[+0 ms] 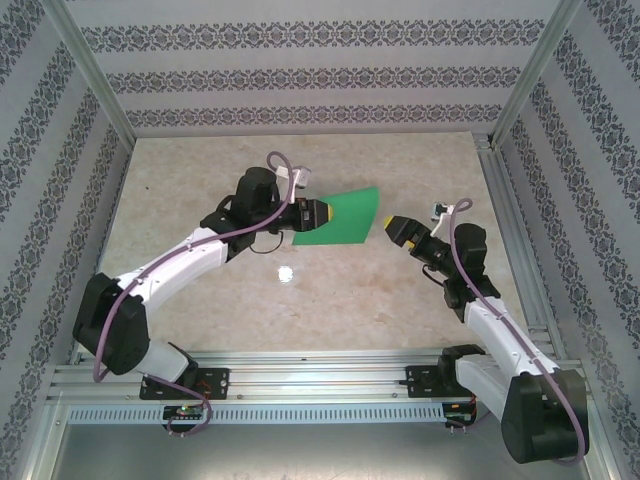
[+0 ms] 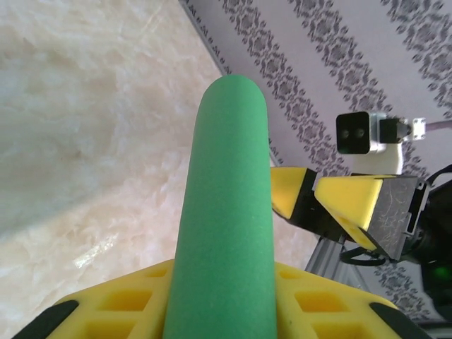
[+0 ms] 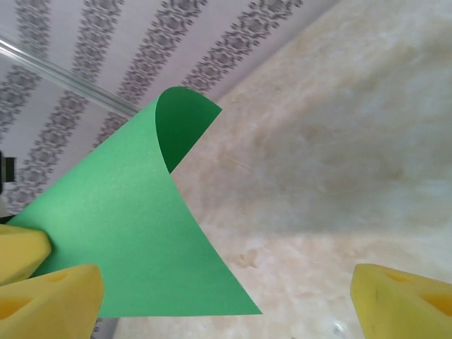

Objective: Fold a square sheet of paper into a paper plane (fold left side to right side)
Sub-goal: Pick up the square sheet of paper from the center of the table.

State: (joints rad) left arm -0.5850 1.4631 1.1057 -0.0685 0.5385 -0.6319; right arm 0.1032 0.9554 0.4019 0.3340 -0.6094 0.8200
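Note:
The square sheet of paper [image 1: 345, 215] is bright green and curls up off the marble table in the middle. My left gripper [image 1: 325, 212] is shut on its left edge. In the left wrist view the sheet [image 2: 226, 212] bows up as a rounded hump between the yellow fingers of the left gripper [image 2: 222, 300]. My right gripper [image 1: 395, 228] stands open just right of the sheet, apart from it. Seen from the right wrist, the curled sheet [image 3: 134, 240] lies ahead and left of the open right gripper [image 3: 226, 311], with bare table between its fingers. No paper plane shape has formed.
The marble tabletop [image 1: 300, 300] is boxed in by patterned walls and aluminium posts [image 1: 90, 75]. The right gripper's yellow fingers [image 2: 353, 201] and wrist camera [image 2: 367, 134] appear across from the left wrist.

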